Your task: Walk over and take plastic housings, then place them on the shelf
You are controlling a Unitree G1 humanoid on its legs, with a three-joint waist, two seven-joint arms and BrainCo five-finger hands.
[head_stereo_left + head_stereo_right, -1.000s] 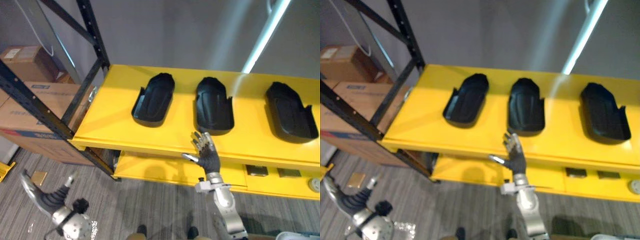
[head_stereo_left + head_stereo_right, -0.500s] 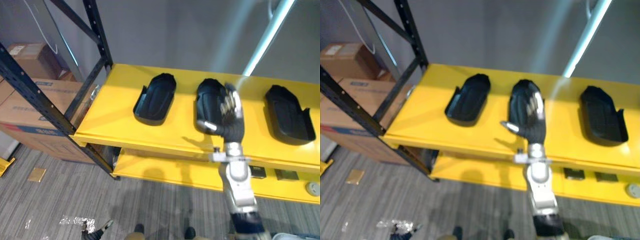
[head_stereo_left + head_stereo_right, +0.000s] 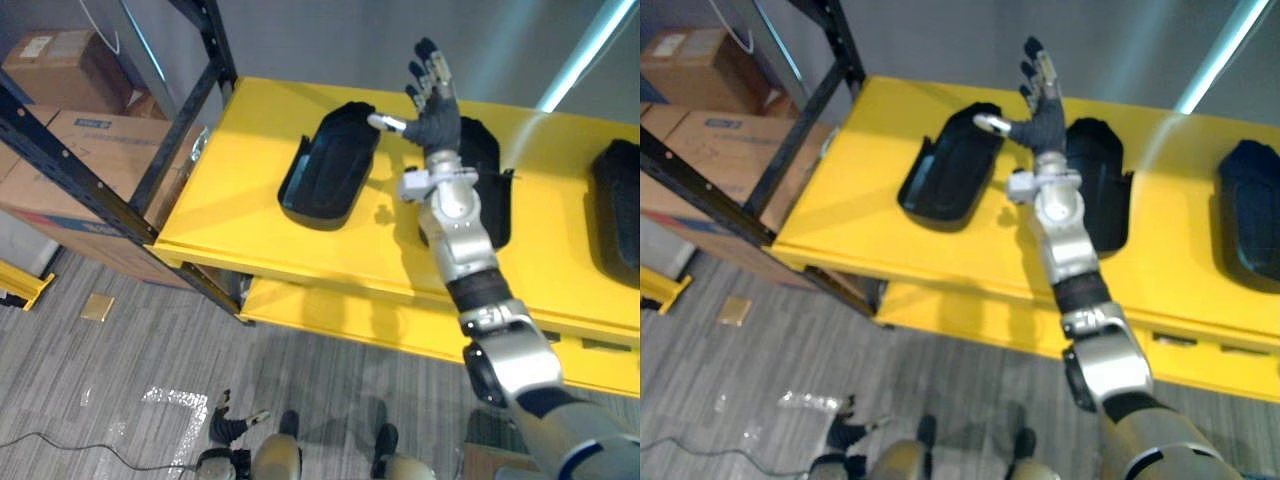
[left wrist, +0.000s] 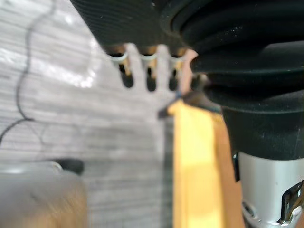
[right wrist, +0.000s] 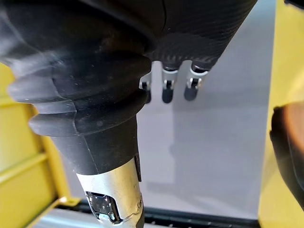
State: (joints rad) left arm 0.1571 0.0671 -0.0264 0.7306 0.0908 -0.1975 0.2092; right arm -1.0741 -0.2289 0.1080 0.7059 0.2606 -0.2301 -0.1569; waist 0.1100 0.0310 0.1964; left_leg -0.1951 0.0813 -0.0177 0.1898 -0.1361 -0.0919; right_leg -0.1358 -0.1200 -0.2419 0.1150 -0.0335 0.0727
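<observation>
Up over the yellow shelf (image 3: 250, 200), the right hand (image 3: 432, 105) has climbed, fingers spread and empty, between the left housing (image 3: 335, 165) and middle housing (image 3: 490, 180). Third housing (image 3: 618, 195) also shelved, so placing looks done. Left hand (image 4: 126, 76) hangs low, fingers loose.

Silver-grey arm (image 3: 460, 240), dark ribbed wrist cover (image 3: 437, 126), dark-tipped silver fingers (image 3: 437, 72)

We record three black plastic housings, hollow side up, well apart in a row on the yellow shelf (image 3: 250, 205): left housing (image 3: 332, 170), middle housing (image 3: 1106, 185) partly covered, right housing (image 3: 620, 210).
</observation>
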